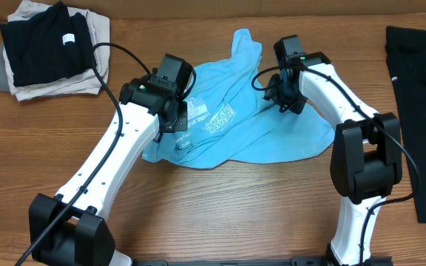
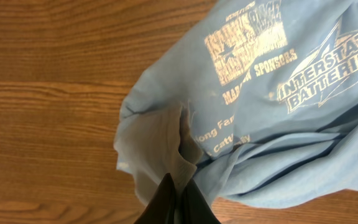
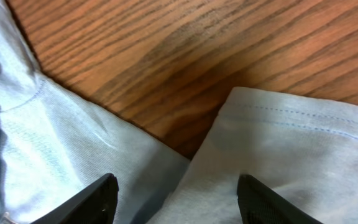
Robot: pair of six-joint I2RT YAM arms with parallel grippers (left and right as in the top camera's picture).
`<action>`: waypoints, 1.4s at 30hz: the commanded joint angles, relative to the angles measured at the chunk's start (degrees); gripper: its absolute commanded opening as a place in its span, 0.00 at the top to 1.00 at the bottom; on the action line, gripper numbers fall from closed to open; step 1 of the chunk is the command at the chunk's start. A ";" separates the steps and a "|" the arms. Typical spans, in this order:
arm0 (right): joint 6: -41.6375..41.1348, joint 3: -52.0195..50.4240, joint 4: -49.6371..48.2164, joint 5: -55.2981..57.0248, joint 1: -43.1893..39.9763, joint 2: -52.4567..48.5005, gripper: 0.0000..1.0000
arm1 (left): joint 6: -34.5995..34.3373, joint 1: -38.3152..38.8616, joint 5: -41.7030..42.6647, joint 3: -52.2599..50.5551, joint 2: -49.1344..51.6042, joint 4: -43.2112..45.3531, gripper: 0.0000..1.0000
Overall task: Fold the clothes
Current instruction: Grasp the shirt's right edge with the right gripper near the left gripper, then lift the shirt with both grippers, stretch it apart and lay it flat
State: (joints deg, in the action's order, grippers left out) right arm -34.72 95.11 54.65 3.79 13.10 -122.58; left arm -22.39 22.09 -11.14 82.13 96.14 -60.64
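The light blue T-shirt (image 1: 235,125) lies crumpled in the middle of the table, white print facing up. My left gripper (image 1: 174,118) is at its left edge, shut on a fold of the shirt; the left wrist view shows the closed jaws (image 2: 179,193) pinching pale cloth (image 2: 160,149) with white lettering beyond. My right gripper (image 1: 285,100) is over the shirt's right part. In the right wrist view its jaws (image 3: 176,196) are open wide just above the shirt cloth (image 3: 291,162), near a hemmed edge, holding nothing.
A stack of black and beige clothes (image 1: 50,48) sits at the back left corner. A black garment (image 1: 420,111) lies along the right edge. Bare wooden table (image 1: 242,207) spreads in front of the shirt.
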 commanded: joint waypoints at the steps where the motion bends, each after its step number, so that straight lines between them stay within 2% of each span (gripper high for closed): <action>1: 0.17 0.09 -0.20 1.22 0.00 -1.11 0.36 | -0.96 -0.35 0.46 0.52 0.13 0.74 0.96; 6: 0.17 0.09 -0.07 1.60 0.00 -1.77 0.39 | -0.96 -0.35 0.44 0.52 0.13 1.14 0.96; 12: 0.13 0.09 0.04 1.75 0.00 -2.75 0.50 | -0.96 -0.35 0.44 0.52 0.13 1.46 0.96; 16: 0.09 0.09 0.09 1.81 0.00 -3.61 0.63 | -0.92 -0.35 0.44 0.52 0.13 1.51 0.96; 19: -2.29 0.28 1.33 4.70 -0.02 -3.65 0.77 | -0.76 -0.35 0.39 0.52 0.13 1.53 0.96; 25: -2.86 5.40 7.85 7.93 -0.90 -3.37 0.83 | -0.76 -0.35 0.20 0.52 0.13 1.70 0.96; 29: -3.10 10.88 13.81 7.98 -2.36 -3.30 0.96 | -0.74 -0.35 0.22 0.61 -0.02 1.79 0.96; 37: -5.05 18.34 24.13 8.02 -5.53 -1.33 0.96 | -0.72 -0.37 -0.07 3.52 -2.47 -0.24 0.96; 42: -6.08 18.64 27.39 8.20 -6.80 3.56 0.96 | -0.74 -0.37 -4.15 7.06 -5.77 -3.10 0.96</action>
State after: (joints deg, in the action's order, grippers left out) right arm -39.46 112.07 81.54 10.85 7.03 -124.64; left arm -22.39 22.09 -11.88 85.21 94.45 -62.72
